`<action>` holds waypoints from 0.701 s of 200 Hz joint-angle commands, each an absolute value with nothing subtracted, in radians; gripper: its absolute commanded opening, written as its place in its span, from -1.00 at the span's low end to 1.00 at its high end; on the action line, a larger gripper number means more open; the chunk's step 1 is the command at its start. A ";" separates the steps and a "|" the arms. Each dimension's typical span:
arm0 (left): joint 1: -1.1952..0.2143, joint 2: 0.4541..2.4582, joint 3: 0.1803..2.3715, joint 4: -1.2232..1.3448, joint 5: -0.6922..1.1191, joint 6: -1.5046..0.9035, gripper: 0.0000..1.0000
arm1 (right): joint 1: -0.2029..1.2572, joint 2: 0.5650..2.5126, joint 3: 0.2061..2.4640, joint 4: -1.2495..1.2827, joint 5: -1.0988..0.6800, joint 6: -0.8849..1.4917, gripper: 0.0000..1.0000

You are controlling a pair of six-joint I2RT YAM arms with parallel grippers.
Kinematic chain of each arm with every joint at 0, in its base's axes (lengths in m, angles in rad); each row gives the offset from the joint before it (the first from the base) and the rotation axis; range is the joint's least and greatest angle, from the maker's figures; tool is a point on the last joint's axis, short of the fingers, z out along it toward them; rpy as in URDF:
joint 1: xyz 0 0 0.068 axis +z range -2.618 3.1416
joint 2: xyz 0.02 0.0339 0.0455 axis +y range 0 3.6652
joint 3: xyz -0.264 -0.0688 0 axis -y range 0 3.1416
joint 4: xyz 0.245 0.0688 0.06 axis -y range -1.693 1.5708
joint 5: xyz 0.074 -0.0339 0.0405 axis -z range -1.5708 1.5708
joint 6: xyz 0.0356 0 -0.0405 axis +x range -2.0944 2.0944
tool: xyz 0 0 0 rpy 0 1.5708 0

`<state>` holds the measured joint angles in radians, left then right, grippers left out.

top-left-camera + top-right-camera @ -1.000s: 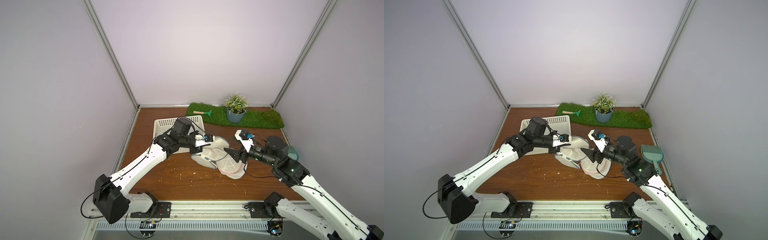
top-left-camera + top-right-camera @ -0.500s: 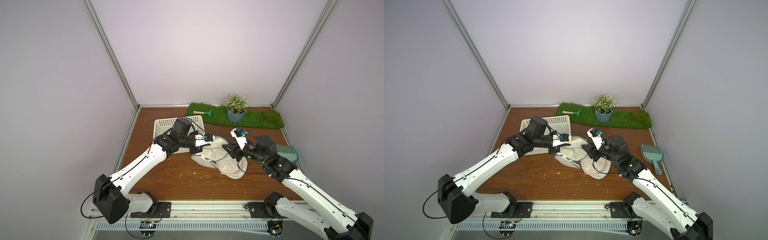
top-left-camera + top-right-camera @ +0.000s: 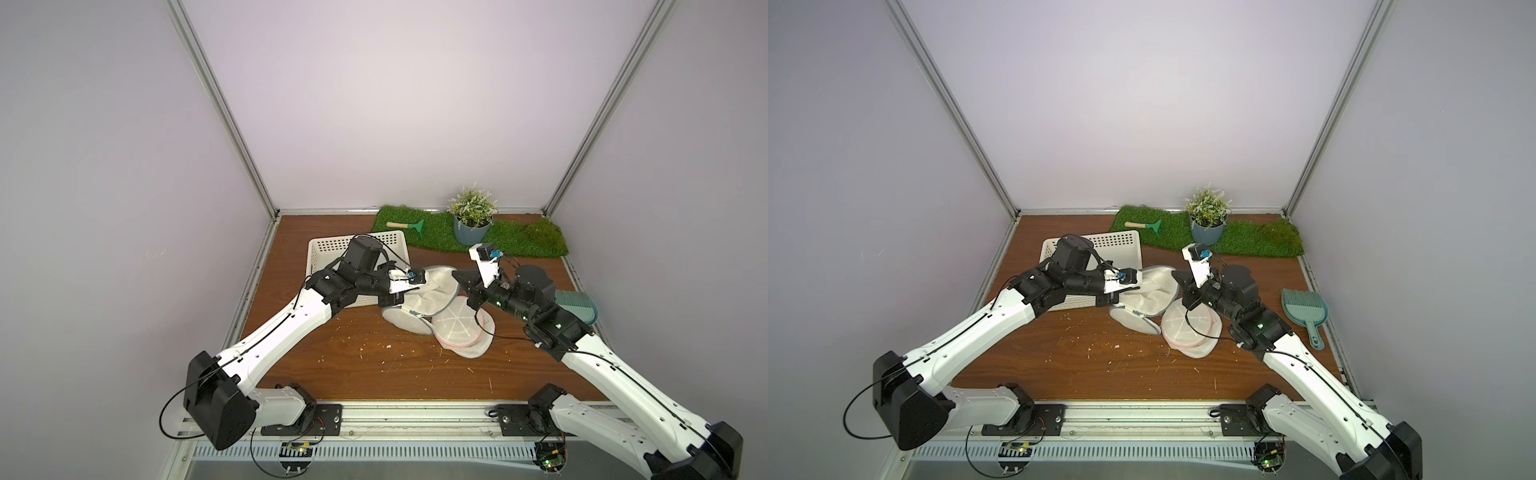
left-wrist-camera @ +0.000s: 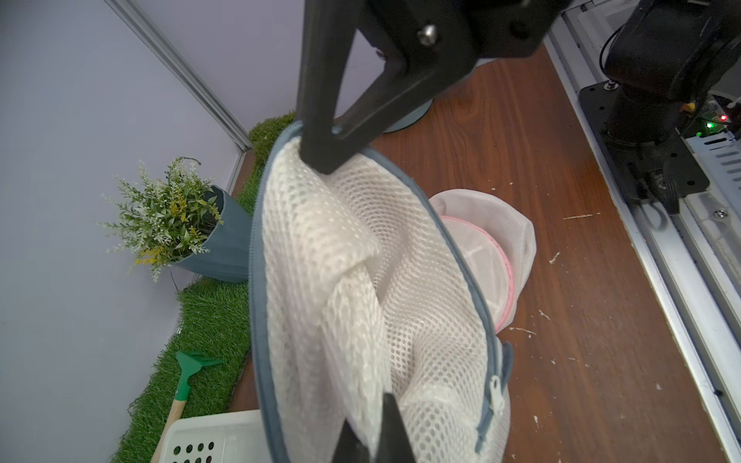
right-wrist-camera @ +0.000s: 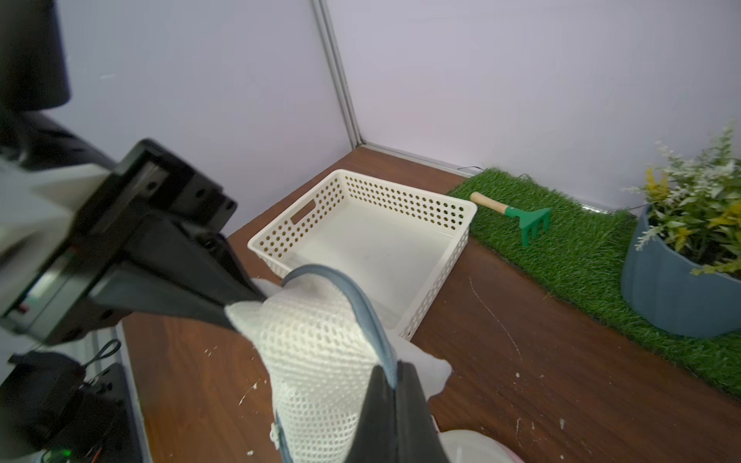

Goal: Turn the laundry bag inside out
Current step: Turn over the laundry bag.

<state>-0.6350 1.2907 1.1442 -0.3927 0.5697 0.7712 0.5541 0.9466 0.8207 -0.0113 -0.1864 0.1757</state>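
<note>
The laundry bag (image 3: 432, 291) (image 3: 1154, 291) is white mesh with a grey-blue zipper rim (image 4: 256, 304). It hangs stretched between both grippers above the table, and its lower part hangs free above the wood. My left gripper (image 4: 373, 437) (image 3: 417, 291) is shut on a fold of mesh at one side of the bag's mouth. My right gripper (image 5: 395, 385) (image 3: 456, 275) is shut on the grey-blue rim (image 5: 369, 316) at the opposite side. The mouth gapes between them, showing the mesh inside (image 4: 421, 280).
A second white bag with pink trim (image 3: 461, 332) (image 3: 1187, 332) lies under the right gripper. A white perforated basket (image 3: 328, 249) (image 5: 361, 240) stands behind the left arm. The grass mat (image 3: 519, 245), potted plant (image 3: 471, 226), toy rake (image 3: 405, 226) and teal dustpan (image 3: 1304, 307) line the back and right.
The right gripper moved in toward the bag's mouth and shut on its grey-blue rim. The left gripper kept its hold and place.
</note>
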 commanded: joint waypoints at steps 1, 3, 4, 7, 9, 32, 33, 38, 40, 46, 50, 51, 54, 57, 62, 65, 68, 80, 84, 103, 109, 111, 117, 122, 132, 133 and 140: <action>-0.643 1.248 1.128 -0.407 0.576 0.815 -1.00 | 0.494 0.989 0.893 -0.003 -0.101 0.245 -1.00; -0.643 1.245 1.129 -0.406 0.578 0.818 -1.00 | 0.490 0.995 0.896 -0.007 -0.097 0.248 -1.00; -0.643 1.244 1.128 -0.406 0.579 0.819 -1.00 | 0.488 0.997 0.897 -0.009 -0.096 0.249 -1.00; -0.643 1.239 1.128 -0.404 0.584 0.821 -1.00 | 0.483 1.004 0.898 -0.014 -0.089 0.252 -1.00; -0.643 1.235 1.126 -0.404 0.586 0.822 -1.00 | 0.479 1.008 0.898 -0.019 -0.087 0.253 -1.00; -0.643 1.189 1.109 -0.358 0.605 0.803 -1.00 | 0.462 1.052 0.876 -0.022 -0.072 0.252 -1.00; -0.643 1.187 1.107 -0.353 0.607 0.801 -1.00 | 0.462 1.054 0.875 -0.022 -0.072 0.251 -1.00; -0.643 1.173 1.099 -0.329 0.610 0.787 -1.00 | 0.460 1.065 0.867 -0.019 -0.077 0.245 -1.00; -0.643 1.168 1.096 -0.319 0.612 0.782 -1.00 | 0.459 1.068 0.863 -0.018 -0.079 0.243 -1.00; -0.643 1.152 1.086 -0.288 0.618 0.764 -1.00 | 0.459 1.081 0.854 -0.012 -0.092 0.234 -1.00; -0.643 1.142 1.081 -0.267 0.622 0.750 -1.00 | 0.460 1.090 0.847 -0.005 -0.105 0.228 -1.00; -0.643 1.139 1.080 -0.262 0.623 0.746 -1.00 | 0.460 1.091 0.845 -0.004 -0.107 0.227 -1.00; -0.643 1.134 1.076 -0.246 0.623 0.733 -1.00 | 0.460 1.097 0.841 -0.001 -0.117 0.224 -1.00; -0.643 1.128 1.073 -0.232 0.625 0.722 -1.00 | 0.460 1.103 0.837 0.005 -0.127 0.222 -1.00; -0.643 1.121 1.071 -0.211 0.628 0.695 -1.00 | 0.459 1.112 0.829 0.014 -0.139 0.221 -1.00; -0.643 1.118 1.071 -0.194 0.631 0.679 -1.00 | 0.460 1.117 0.826 0.023 -0.150 0.220 -1.00; -0.643 1.116 1.069 -0.182 0.634 0.659 -1.00 | 0.460 1.121 0.822 0.029 -0.161 0.221 -1.00; -0.642 1.111 1.059 -0.098 0.648 0.559 -1.00 | 0.460 1.131 0.820 0.060 -0.203 0.230 -0.97; -0.643 1.110 1.055 -0.073 0.650 0.525 -1.00 | 0.460 1.133 0.821 0.070 -0.213 0.237 -0.92; -0.643 1.097 1.012 0.085 0.622 0.338 -1.00 | 0.459 1.121 0.836 0.097 -0.234 0.257 -0.59; -0.643 1.093 0.997 0.117 0.619 0.298 -1.00 | 0.455 1.111 0.843 0.096 -0.227 0.262 -0.49; -0.643 1.090 0.994 0.126 0.619 0.280 -1.00 | 0.453 1.107 0.846 0.094 -0.224 0.264 -0.46; -0.643 1.088 0.987 0.149 0.619 0.240 -1.00 | 0.447 1.091 0.852 0.089 -0.211 0.273 -0.31; -0.643 1.085 0.981 0.161 0.618 0.211 -1.00 | 0.438 1.078 0.858 0.085 -0.202 0.280 -0.20; -0.643 1.080 0.976 0.174 0.611 0.168 -1.00 | 0.417 1.042 0.865 0.075 -0.191 0.296 0.00; -0.643 1.080 0.976 0.176 0.609 0.163 -1.00 | 0.415 1.039 0.866 0.074 -0.190 0.298 0.02; -0.643 1.077 0.972 0.182 0.598 0.136 -1.00 | 0.399 1.011 0.866 0.068 -0.185 0.309 0.13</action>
<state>-0.6350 1.1126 0.9691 0.0063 0.5842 0.3397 0.4438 1.0988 0.8314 0.0563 -0.2321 0.2653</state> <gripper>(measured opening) 0.055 0.493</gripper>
